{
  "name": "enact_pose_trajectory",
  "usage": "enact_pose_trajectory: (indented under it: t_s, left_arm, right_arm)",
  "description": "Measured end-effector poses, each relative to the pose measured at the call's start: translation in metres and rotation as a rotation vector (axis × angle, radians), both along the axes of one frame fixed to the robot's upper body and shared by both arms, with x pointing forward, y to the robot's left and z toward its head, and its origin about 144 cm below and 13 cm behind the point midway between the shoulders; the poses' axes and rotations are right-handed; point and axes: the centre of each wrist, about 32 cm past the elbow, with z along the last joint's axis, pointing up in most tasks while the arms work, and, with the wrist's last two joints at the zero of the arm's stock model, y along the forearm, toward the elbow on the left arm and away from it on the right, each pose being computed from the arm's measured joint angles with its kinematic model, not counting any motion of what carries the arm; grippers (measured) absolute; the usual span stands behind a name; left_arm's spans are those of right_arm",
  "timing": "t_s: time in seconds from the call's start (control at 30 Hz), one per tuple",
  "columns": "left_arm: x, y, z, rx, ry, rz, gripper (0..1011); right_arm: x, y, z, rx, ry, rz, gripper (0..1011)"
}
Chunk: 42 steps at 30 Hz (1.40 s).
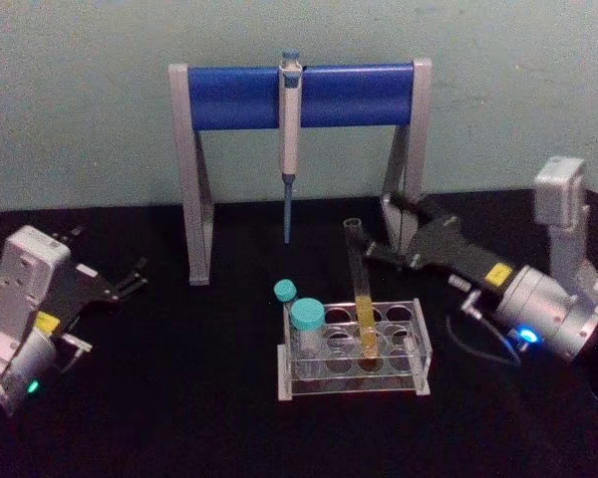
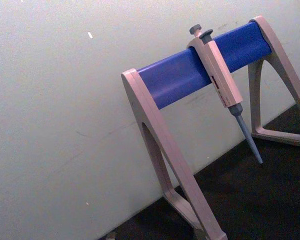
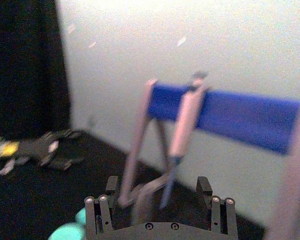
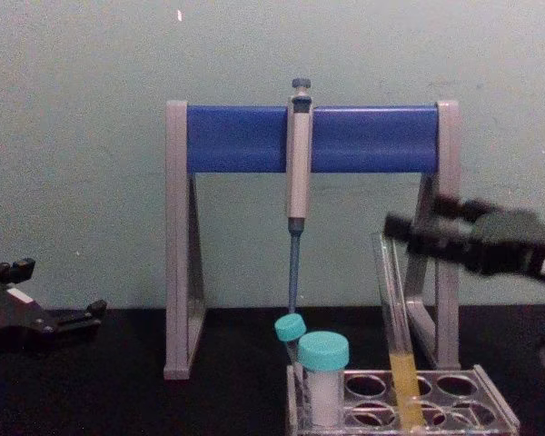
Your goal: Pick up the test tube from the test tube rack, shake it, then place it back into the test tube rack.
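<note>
While the long clear glass test tube (image 1: 361, 299) with yellow-orange liquid leans in the clear plastic test tube rack (image 1: 354, 349), the right end effector (image 1: 377, 253) sits just beside its top, fingers spread apart. The left end effector (image 1: 135, 278) is held well apart above the black table (image 1: 179, 398), fingers parted.

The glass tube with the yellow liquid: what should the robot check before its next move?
1. Test tube standing in the rack: ok.
2. Right tool near the tube's top: ok.
3. Right tool closed on the tube: no.
4. Pipette hanging on its stand, apart from the tube: ok.
5. Capped tubes apart from the glass tube: ok.
6. Left tool away from the rack: ok.
</note>
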Motion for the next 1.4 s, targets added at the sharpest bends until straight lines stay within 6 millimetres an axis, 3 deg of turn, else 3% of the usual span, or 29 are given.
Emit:
enact_pose_trajectory:
  t_s: [0.27, 0.53, 0.87, 1.4]
  left_arm:
    - [0.0, 0.0, 0.0, 0.0, 0.0, 0.0, 1001]
    - [0.0, 0.0, 0.0, 0.0, 0.0, 0.0, 1001]
    - [0.0, 0.0, 0.0, 0.0, 0.0, 0.0, 1001]
    - [0.0, 0.0, 0.0, 0.0, 0.0, 0.0, 1001]
  right_arm:
    - [-0.017, -0.001, 0.014, -0.009, -0.061, -0.312, 1000]
    - [-0.024, 0.003, 0.008, -0.165, 0.074, -0.565, 1000]
    - [-0.031, 0.0, -0.011, -0.22, 0.197, -0.606, 1000]
    - [-0.032, -0.001, -0.012, -0.221, 0.202, -0.602, 1000]
